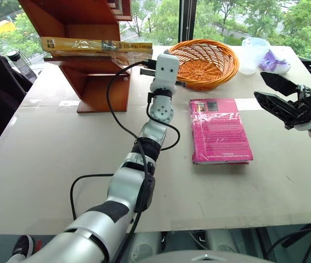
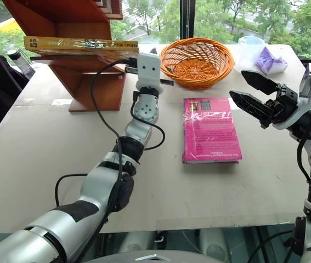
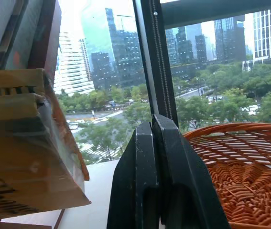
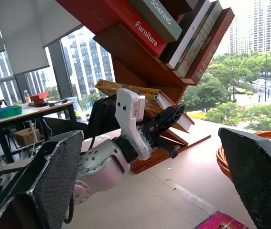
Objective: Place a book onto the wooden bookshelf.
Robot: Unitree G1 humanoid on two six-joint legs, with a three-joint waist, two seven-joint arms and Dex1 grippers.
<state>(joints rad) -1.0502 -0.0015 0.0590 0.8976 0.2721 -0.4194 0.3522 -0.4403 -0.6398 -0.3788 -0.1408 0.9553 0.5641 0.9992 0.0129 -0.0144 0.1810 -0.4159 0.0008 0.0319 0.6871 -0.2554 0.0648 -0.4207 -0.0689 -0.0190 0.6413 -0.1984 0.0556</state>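
- Left gripper (image 3: 157,157): black fingers pressed together, empty, just beside the yellow-orange plastic-wrapped book (image 1: 95,45).
- That book lies flat on a shelf of the reddish-brown wooden bookshelf (image 1: 97,87).
- Right gripper (image 2: 254,93): fingers spread wide, empty, near the pink book (image 2: 210,129) and orange wicker basket (image 2: 196,61).

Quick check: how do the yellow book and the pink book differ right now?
The yellow book lies flat on a shelf of the wooden bookshelf, jutting past its edge; the pink book lies flat on the table. The shut left gripper is beside the yellow book, while the pink book lies apart from both grippers. Both look wrapped in glossy plastic.
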